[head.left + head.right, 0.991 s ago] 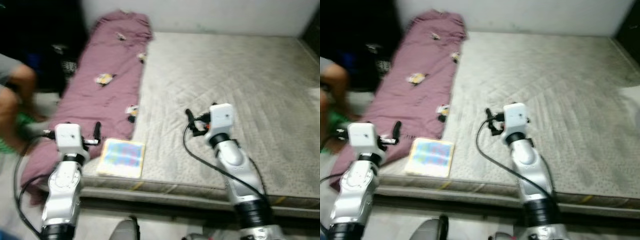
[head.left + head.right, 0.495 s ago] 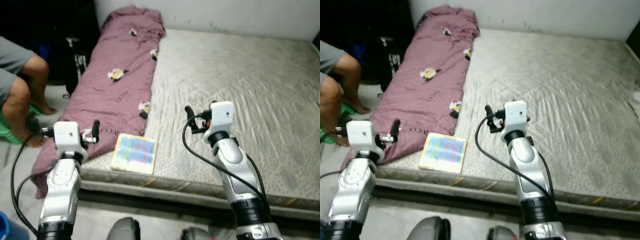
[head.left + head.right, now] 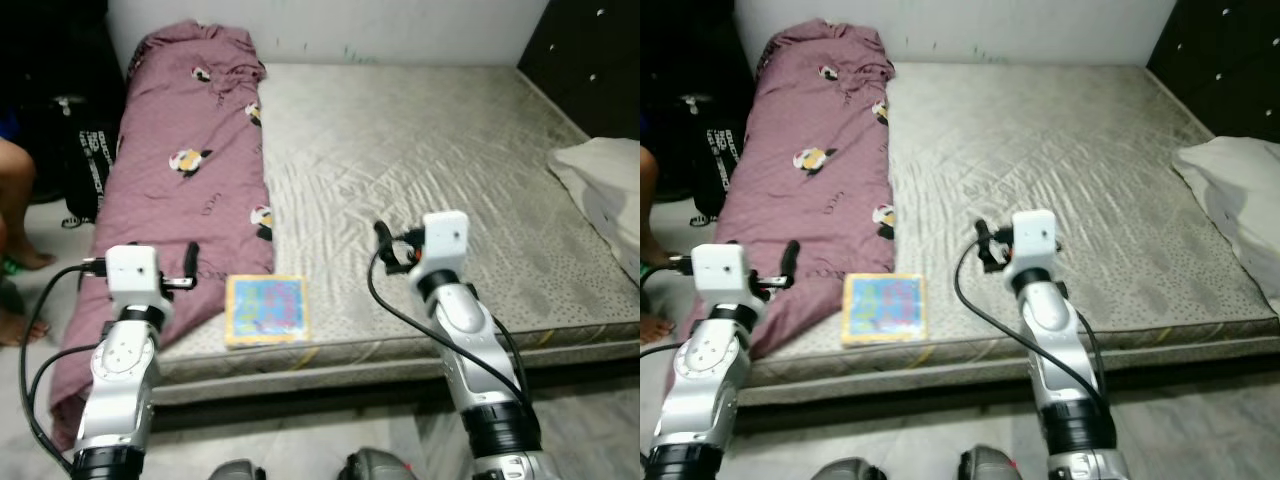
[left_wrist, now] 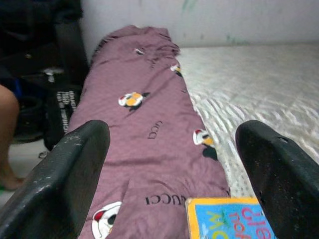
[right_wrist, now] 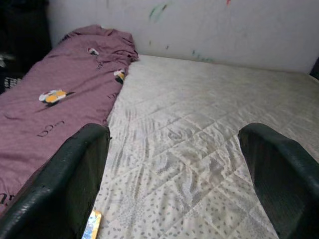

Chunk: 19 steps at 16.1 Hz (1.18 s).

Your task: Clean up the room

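1. A bare grey quilted mattress (image 3: 420, 170) fills most of the head views, its far edge against a pale wall (image 3: 330, 25).
2. A long maroon blanket (image 3: 185, 190) with small cartoon prints lies along the robot's left side of the mattress, its near end drooping over the edge toward the floor.
3. A white pillow (image 3: 600, 185) rests at the mattress's right edge, beside a dark tufted headboard (image 3: 590, 65).
4. A colourful children's book (image 3: 266, 309) lies flat near the front edge of the mattress, just beside the blanket.
5. The left end effector (image 4: 169, 164) is raised over the blanket's near end, fingers spread wide, holding nothing.
6. The right end effector (image 5: 174, 174) is raised above the middle of the mattress, also spread and empty.
7. A person's bare leg (image 3: 14, 215) shows at the far left, on the floor.
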### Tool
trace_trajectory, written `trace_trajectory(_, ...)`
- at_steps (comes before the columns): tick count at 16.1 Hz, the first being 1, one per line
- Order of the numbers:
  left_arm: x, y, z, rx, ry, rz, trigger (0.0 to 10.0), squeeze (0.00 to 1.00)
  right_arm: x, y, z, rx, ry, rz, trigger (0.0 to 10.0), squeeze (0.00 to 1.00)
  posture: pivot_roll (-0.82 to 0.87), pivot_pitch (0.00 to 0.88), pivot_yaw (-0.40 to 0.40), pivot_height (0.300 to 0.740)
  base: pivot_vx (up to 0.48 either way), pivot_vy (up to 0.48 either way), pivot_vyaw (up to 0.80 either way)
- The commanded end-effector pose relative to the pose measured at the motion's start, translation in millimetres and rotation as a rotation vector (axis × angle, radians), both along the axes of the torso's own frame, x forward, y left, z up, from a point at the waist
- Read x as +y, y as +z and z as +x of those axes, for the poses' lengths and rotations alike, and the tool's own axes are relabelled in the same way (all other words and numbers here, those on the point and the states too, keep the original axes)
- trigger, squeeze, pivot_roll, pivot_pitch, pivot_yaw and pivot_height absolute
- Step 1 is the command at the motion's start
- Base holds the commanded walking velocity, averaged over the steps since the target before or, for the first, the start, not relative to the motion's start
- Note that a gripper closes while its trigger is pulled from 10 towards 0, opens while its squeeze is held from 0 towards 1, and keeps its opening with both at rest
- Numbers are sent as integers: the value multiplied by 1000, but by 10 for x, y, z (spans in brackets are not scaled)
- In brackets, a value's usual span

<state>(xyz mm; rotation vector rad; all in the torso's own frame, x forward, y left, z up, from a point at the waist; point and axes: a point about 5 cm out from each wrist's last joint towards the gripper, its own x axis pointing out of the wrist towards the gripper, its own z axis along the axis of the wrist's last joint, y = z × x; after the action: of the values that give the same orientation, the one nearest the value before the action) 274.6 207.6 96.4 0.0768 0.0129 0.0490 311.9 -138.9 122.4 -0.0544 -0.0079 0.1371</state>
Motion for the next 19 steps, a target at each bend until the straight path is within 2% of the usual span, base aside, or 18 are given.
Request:
trace_trajectory(1,-22,-16,-8,6,-2,-14,10000,0,-46,-4,-4,3,-8,-7,10000,0,38,78,-17,740,0,480,0)
trace_trajectory(9,-34,-9,-9,-5,-5,-13,10000,0,-51,-5,0,6,-7,-11,10000,0,36,78,-20,740,0,480,0)
trace_trajectory(10,-31,-6,-12,-4,-2,1,10000,0,-50,-6,0,6,-7,-11,10000,0,36,78,-21,740,0,0,0)
trace_trajectory(15,-80,37,-37,-34,-82,-39,10000,0,-47,-12,-2,10,-10,-9,10000,0,35,78,-19,740,0,0,0)
trace_trajectory(19,-85,41,-41,-38,-89,-42,10000,0,-51,-17,-3,14,-12,-8,10000,0,36,79,-19,740,270,0,0)
